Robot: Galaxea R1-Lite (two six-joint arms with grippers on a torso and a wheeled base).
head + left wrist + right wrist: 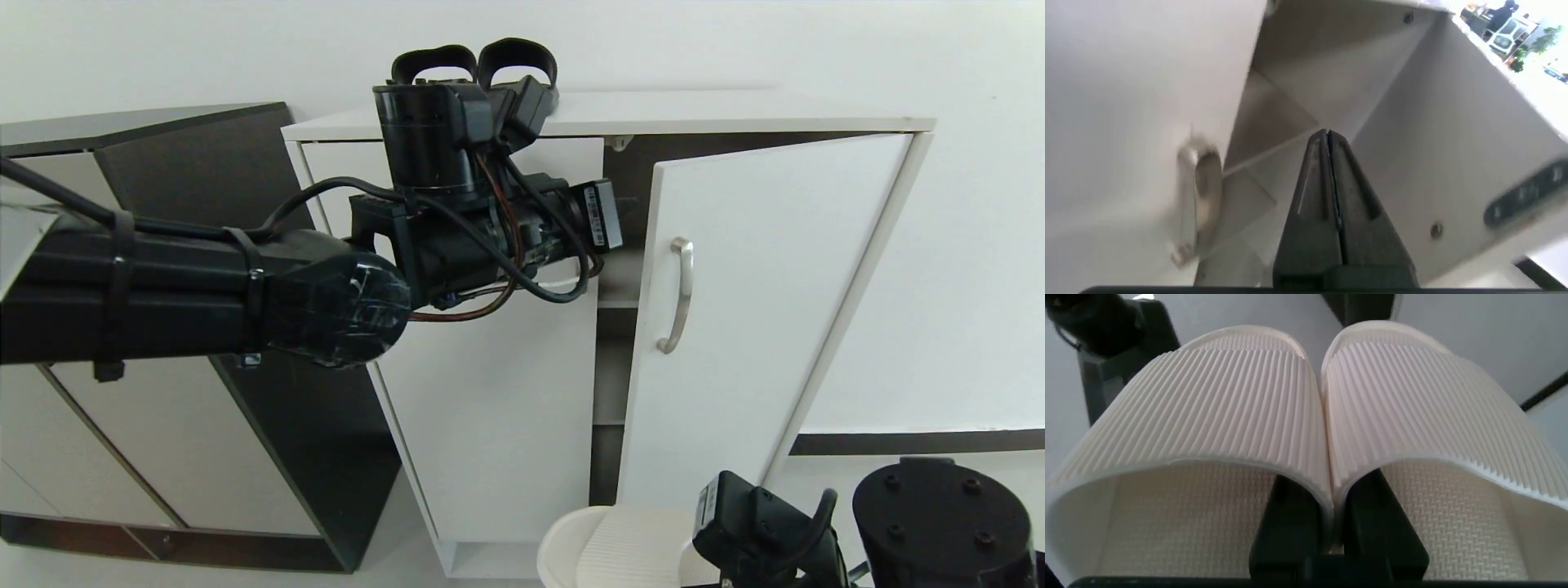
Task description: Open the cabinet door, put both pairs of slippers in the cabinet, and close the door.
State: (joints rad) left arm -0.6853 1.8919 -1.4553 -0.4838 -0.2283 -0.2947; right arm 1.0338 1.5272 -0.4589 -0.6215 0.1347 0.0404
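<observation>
Pair of white slippers, likely light and pliant, pinched by adjoining strap edges in right tool, low before open cabinet door; left tool, closed empty, faces into cabinet.

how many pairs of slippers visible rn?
2: a black pair on top of the cabinet, a white pair clamped in the right tool, low in front of it. Cabinet inside partly hidden.

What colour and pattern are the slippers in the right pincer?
Cream-white slippers, finely ribbed on top; best in the right wrist view.
</observation>
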